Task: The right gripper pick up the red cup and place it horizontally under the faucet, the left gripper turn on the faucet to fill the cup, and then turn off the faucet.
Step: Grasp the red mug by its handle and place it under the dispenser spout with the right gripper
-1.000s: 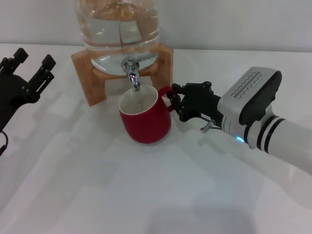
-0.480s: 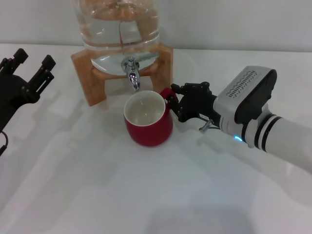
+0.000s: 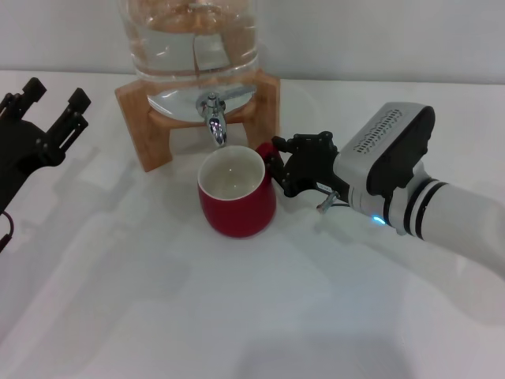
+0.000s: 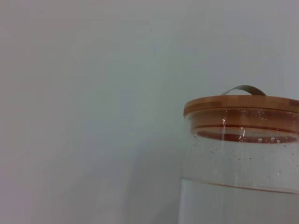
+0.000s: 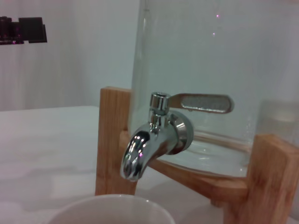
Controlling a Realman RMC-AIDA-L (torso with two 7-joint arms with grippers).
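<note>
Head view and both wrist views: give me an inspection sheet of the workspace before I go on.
Surface: white table, no spills seen.
Job's things: red cup upright on the table, empty, rim just below the faucet spout; the lever lies sideways, no water running.
Water jar: on a wooden stand, partly filled, wooden lid on.
Clutter: nothing seen.
Grippers: right hand at the cup's handle, apparently gripping it; left hand open at the table's left edge, clear of the faucet.
Cables: a thin black one under the left hand.
Surroundings: plain pale wall.
</note>
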